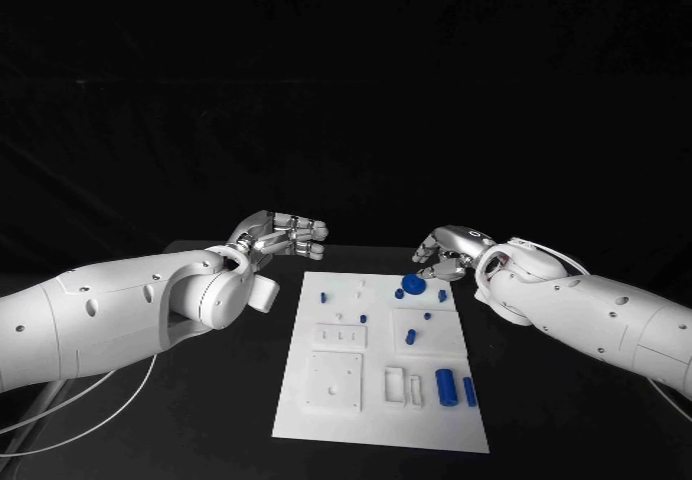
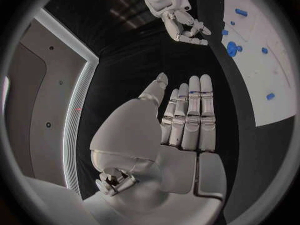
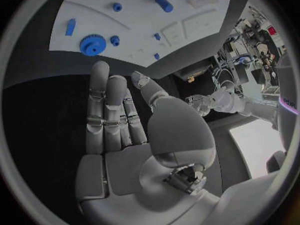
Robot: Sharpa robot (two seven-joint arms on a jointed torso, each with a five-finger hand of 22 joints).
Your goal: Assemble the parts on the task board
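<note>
Right hand [image 1: 450, 252], fingers straight, empty, poised near blue gear [image 1: 414, 285] on task board [image 1: 378, 425]: descend squarely, pinch its rim; left hand [image 1: 283, 236] likewise empty.

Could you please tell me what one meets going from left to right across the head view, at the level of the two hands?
Left hand → far edge of the task board → blue gear → right hand.

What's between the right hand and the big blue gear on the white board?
Nothing: in the right wrist view, bare black table separates the right hand from the blue gear.
</note>
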